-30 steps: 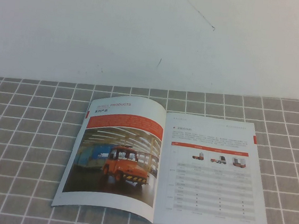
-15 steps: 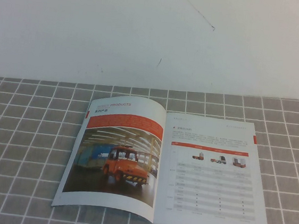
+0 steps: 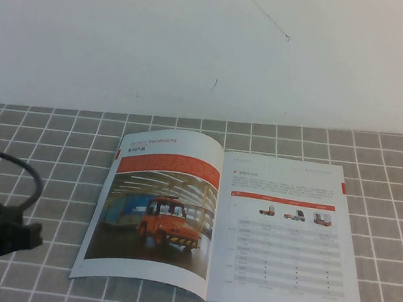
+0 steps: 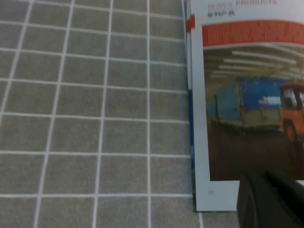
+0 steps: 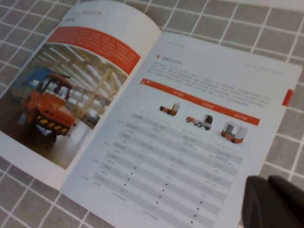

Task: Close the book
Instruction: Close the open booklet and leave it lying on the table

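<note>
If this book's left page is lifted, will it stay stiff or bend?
Likely floppy: the left page bows near the spine. Glossy-looking paper may slip. The left gripper sits off its outer edge; the right gripper, beyond the right page.

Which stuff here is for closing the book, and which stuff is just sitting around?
For the job:
book, lying open
left claw, by the book's left page
right claw, by the book's right page

Just there:
checked cloth under the book
white wall behind
</note>
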You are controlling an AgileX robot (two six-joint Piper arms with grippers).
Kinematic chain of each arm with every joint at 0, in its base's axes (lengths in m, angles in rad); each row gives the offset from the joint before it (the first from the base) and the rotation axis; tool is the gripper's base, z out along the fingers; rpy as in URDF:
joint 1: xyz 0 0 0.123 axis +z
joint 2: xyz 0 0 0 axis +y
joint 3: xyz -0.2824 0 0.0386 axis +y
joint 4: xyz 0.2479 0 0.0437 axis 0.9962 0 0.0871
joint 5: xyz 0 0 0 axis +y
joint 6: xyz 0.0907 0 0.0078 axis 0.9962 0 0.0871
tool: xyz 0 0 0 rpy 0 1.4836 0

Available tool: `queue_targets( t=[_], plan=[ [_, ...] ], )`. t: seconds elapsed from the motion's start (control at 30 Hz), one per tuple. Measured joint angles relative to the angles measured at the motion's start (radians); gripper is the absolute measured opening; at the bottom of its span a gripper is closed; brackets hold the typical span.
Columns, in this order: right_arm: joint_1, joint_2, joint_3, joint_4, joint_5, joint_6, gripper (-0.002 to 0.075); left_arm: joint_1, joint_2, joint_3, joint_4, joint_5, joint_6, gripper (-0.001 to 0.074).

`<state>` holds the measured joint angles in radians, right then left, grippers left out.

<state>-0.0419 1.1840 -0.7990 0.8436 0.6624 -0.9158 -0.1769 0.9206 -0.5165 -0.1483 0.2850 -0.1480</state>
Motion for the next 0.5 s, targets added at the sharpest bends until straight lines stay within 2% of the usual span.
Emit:
queue_targets(
  t=[0.27, 0.5],
  plan=[
    [0.015, 0.257, -0.001, 0.23, -0.013, -0.204, -0.0003, -0.049, 0.296, -0.12, -0.104, 0.03, 0.062, -0.0004],
    [0.133, 0.476, -0.011, 0.35, -0.093, -0.362, -0.0003, -0.051, 0.47, -0.23, -0.217, 0.068, 0.156, -0.0004]
  ],
)
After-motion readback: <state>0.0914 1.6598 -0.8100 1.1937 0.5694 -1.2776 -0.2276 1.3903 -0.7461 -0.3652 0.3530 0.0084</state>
